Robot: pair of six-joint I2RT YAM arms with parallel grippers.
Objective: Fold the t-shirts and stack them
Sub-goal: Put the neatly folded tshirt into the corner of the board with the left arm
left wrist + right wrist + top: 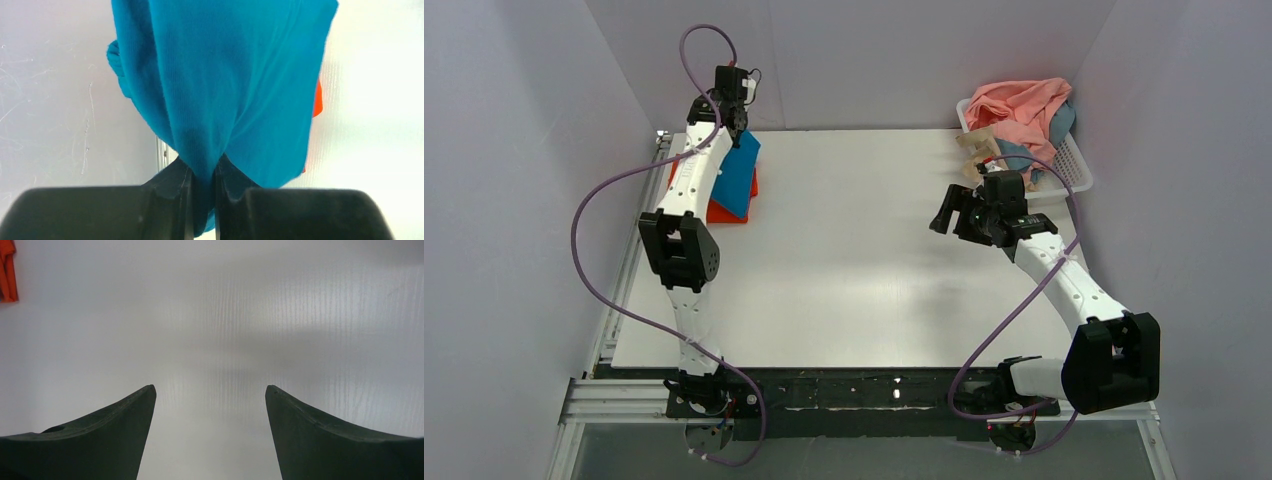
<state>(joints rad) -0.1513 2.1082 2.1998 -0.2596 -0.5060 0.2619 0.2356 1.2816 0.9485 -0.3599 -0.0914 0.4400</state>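
Fingers [182, 200] of the left gripper [204, 192] are squeezed together on a pinch of the blue shirt [225, 75], w/ nothing but cloth in the slit between them. Right gripper [210, 387] is spread wide over bare table [215, 315], holding nothing.

Count: 5 shirts, 2 grippers, 1 basket. Two shirts are at the far left of the table: the blue one, held at its far end, and an orange-red shirt [724, 212] under it, folded flat. From the top view the blue one covers most of the orange-red one, leaving a strip on the near and left sides. Can't tell whether the blue cloth rests on it or hangs just above. The other 3 are heaped in the white basket [1079, 170] at the far right corner: pink shirt [1024, 105] on top, tan shirt [976, 148] spilling over the left rim, dusty blue shirt [1064, 122] showing only in bits beside and under the pink.

Hidden/cut off: the left arm covers the left part of both far-left shirts in the top view. Left wrist view crops the blue shirt at the top and shows just a sliver of orange-red at its right. Right wrist view catches only an orange-red corner, top left. Tan and dusty blue shapes are hard to make out, mostly buried. Right gripper is near the basket, not touching it.
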